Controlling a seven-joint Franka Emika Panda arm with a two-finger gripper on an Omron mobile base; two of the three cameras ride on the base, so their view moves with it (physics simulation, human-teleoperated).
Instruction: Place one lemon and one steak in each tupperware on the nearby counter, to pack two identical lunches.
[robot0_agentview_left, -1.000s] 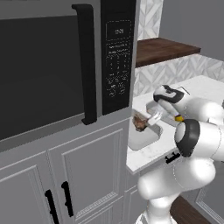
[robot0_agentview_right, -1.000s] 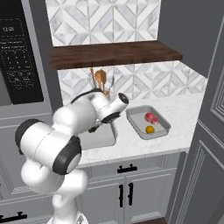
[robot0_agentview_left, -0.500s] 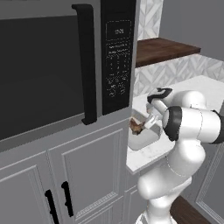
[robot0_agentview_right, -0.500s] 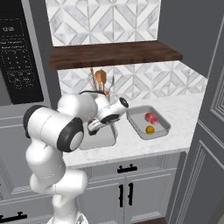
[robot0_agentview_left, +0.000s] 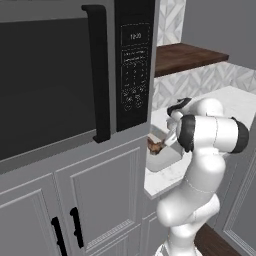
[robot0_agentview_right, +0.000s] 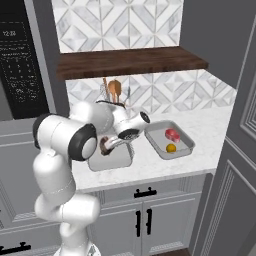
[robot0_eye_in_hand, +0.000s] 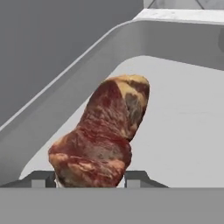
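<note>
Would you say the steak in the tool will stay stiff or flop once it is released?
The steak probably stays fairly stiff: it juts from the tool without drooping. Its lumpy shape suggests it may tip onto a side in the tupperware.

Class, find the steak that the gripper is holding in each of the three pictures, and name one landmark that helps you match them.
Left base view: the steak is at centre, just left of the white arm, over the near tray.
Right base view: left of centre, over the same tray.
Hand view: lower centre, between the fingertips.
Shared landmark: that tray's raised rim.
</note>
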